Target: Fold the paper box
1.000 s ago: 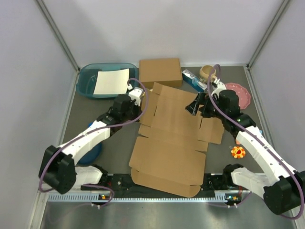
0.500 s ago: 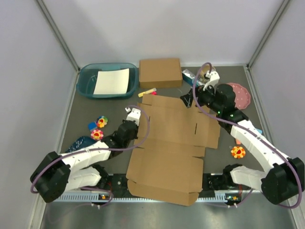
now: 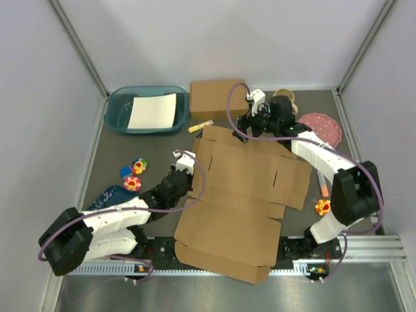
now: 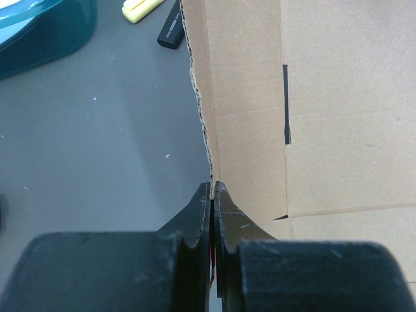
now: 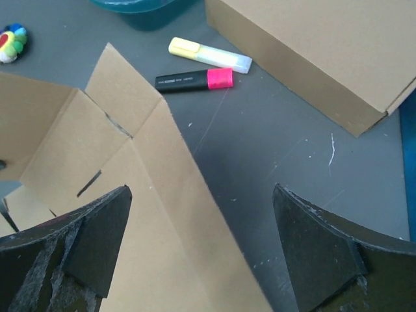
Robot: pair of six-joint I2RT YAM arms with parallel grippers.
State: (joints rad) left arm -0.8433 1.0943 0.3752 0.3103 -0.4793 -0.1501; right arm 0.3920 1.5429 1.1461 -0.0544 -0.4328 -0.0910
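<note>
Left claw (image 4: 212, 190) pinches paper box (image 4: 325, 123) edge; teal bin (image 4: 39, 32) beyond.

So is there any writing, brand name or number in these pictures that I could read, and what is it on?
Black marker with a pink cap: a line of white print along its barrel, too small and blurred to read.
Paper box, smaller cardboard box, white sheet in the teal tub: no print visible.
No readable text anywhere.
</note>
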